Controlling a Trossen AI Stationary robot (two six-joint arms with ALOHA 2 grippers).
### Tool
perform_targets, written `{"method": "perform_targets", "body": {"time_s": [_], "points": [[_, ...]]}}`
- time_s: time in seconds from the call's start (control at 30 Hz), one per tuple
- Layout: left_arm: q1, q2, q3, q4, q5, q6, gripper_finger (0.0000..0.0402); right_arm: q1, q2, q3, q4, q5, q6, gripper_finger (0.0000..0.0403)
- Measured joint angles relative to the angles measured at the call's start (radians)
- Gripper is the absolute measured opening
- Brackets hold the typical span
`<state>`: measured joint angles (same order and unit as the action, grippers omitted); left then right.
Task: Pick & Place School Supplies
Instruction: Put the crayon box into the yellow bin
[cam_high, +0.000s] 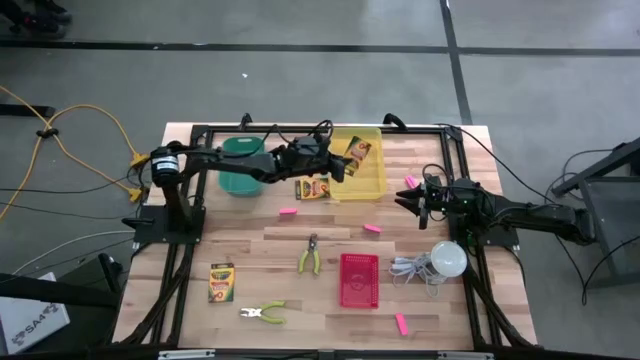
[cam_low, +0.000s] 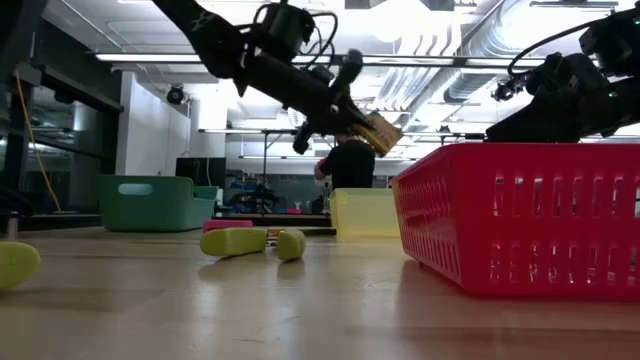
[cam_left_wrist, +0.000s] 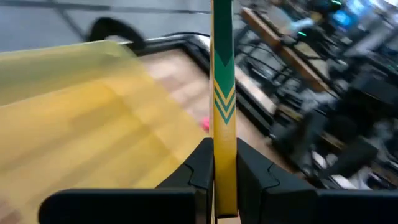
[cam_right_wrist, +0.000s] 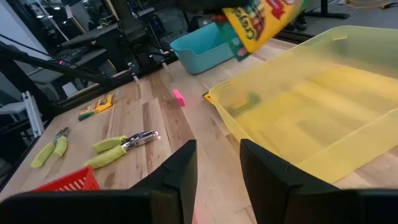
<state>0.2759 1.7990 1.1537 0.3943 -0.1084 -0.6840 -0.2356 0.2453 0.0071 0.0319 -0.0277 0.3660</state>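
Wooden table (cam_high: 300, 245), left gripper (cam_high: 345, 163) jaws clamping crayon box (cam_high: 359, 151) edge-on, right gripper (cam_high: 405, 199) jaws parted, empty.

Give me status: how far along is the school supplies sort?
Done: nothing visibly inside the translucent yellow plastic bin.
In hand: left claw holds a flat yellow-and-green crayon box over that bin.
Left: two more crayon boxes and four small pink eraser blocks on the wooden table. Right claw open, waiting.

A lab or workshop: bare concrete floor (cam_high: 330, 25), exposed ceiling ducts (cam_low: 470, 40) at the low view's upper right, strip lights, cluttered workbenches (cam_left_wrist: 292, 56), loose cables (cam_high: 60, 150).
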Motion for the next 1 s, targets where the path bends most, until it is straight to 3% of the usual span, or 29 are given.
{"method": "perform_targets", "body": {"time_s": [0.2, 0.47, 0.7, 1.0], "points": [[-0.010, 0.034, 0.054, -0.045, -0.109, -0.048, 0.0031, 0.000, 0.000, 0.000, 0.000, -0.001, 0.000, 0.0110], [-0.055, 0.080, 0.256, -0.337, -0.267, -0.031, 0.0031, 0.000, 0.001, 0.000, 0.000, 0.001, 0.000, 0.0110], [-0.061, 0.212, 0.395, -0.414, -0.260, -0.098, 0.0031, 0.000, 0.002, 0.000, -0.001, 0.001, 0.000, 0.0110], [-0.038, 0.281, 0.429, -0.442, -0.262, -0.199, 0.0031, 0.000, 0.012, 0.000, 0.000, 0.000, 0.000, 0.0110]]}}
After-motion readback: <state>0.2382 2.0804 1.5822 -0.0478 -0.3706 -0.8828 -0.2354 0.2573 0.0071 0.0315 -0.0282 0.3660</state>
